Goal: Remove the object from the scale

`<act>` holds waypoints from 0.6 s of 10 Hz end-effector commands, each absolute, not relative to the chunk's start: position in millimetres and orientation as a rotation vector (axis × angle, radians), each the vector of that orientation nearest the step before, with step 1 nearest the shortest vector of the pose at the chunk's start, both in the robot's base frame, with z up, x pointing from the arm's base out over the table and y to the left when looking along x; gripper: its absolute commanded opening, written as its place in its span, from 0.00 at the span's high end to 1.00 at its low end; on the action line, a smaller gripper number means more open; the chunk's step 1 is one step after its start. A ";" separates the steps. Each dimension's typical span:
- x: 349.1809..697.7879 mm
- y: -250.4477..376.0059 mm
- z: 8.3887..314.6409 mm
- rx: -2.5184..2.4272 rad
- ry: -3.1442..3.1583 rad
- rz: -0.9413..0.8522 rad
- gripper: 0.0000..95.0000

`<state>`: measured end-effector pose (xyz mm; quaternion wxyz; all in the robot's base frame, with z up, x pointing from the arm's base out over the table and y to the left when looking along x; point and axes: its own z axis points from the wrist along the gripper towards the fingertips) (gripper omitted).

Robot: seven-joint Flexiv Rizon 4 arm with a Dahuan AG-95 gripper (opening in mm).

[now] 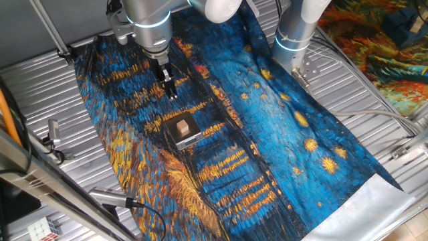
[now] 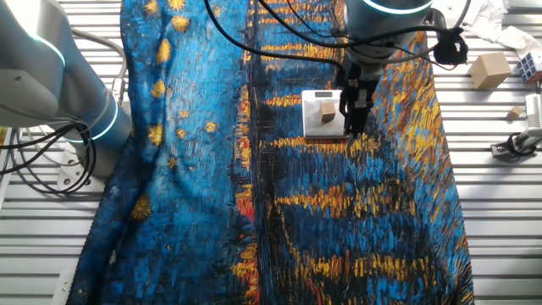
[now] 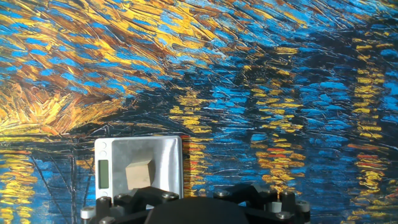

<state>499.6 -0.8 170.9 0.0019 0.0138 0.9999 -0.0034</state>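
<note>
The small tan cube (image 1: 182,125) sits on the square scale (image 1: 189,138) in the middle of the painted cloth. In the other fixed view the cube (image 2: 327,110) is on the scale (image 2: 315,125), and my gripper (image 2: 354,127) hangs over the scale's right edge, above the cloth. In one fixed view the gripper (image 1: 171,94) is above and behind the scale, apart from the cube. Its fingers are fully open and hold nothing. The hand view shows the cube (image 3: 139,174) on the scale (image 3: 163,155) at the lower left. My fingers are at the bottom edge of that view.
A blue and orange painted cloth (image 1: 267,134) covers the slatted metal table. A second arm's base (image 2: 80,93) stands at one side. A larger wooden block (image 2: 489,69) and small items lie off the cloth. Metal rods (image 1: 107,197) lie near the table edge.
</note>
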 end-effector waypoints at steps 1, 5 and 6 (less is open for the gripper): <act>493.3 -4.4 173.2 0.139 3.141 -0.003 1.00; 490.4 -5.9 174.2 0.130 3.150 -0.023 1.00; 490.2 -6.1 174.3 0.130 3.152 -0.023 1.00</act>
